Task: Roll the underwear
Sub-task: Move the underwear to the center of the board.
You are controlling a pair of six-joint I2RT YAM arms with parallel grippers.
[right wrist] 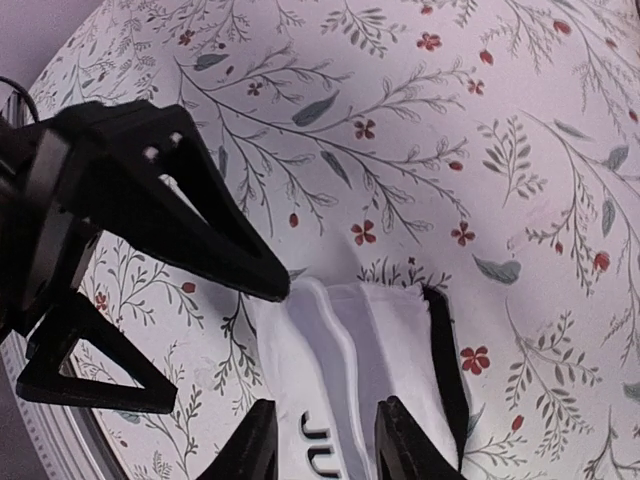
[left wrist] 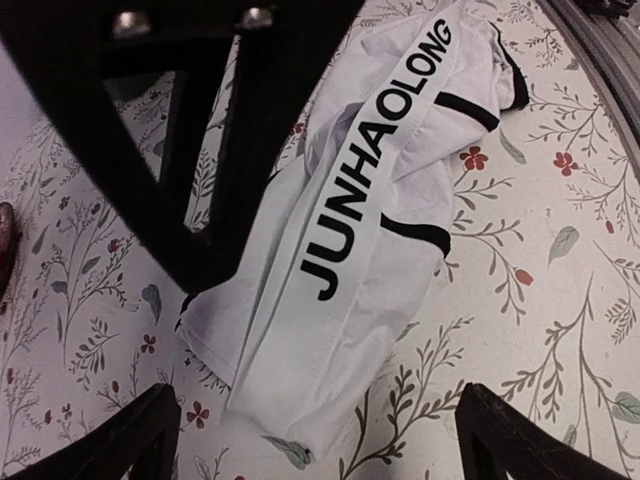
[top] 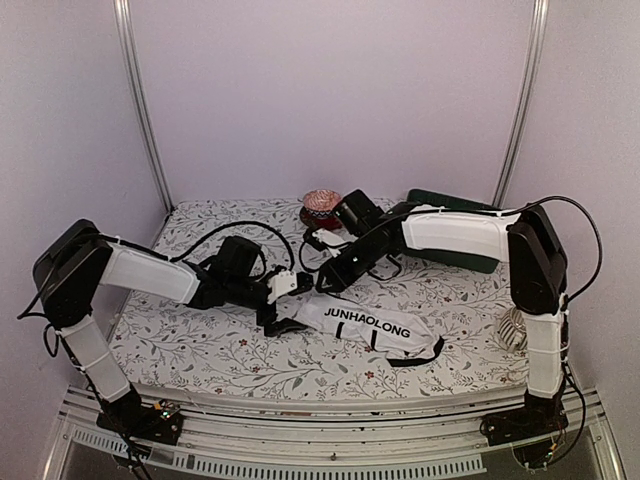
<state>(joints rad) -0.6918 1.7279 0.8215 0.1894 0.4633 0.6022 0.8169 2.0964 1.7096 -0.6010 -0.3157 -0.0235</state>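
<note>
Jaws of the right gripper point(right wrist: 328, 405) are seen narrowly apart, set down over one end of the white underwear point(top: 375, 330), just where the black lettering begins. Cloth shows flat in the gap between them, and no pinch on it can be made out. The left gripper point(left wrist: 318, 395) is spread fully wide and holds nothing. It is lowered over the same end of the garment from the opposite side. In the right wrist view one of its fingers is brought right up to the edge of the cloth.

The white underwear is laid on the flowered table point(top: 200, 350) near the middle, between the two arms. It is folded lengthwise into a long, narrow strip with the lettering facing up, and runs from the grippers toward the near right. That fold is judged to be the part already done. No coil has been started at either end, so the rolling itself is left to do, beginning most likely at the end where both grippers are gathered. The black striped pair cannot be identified in any view, so nothing can be said of its state.
</note>
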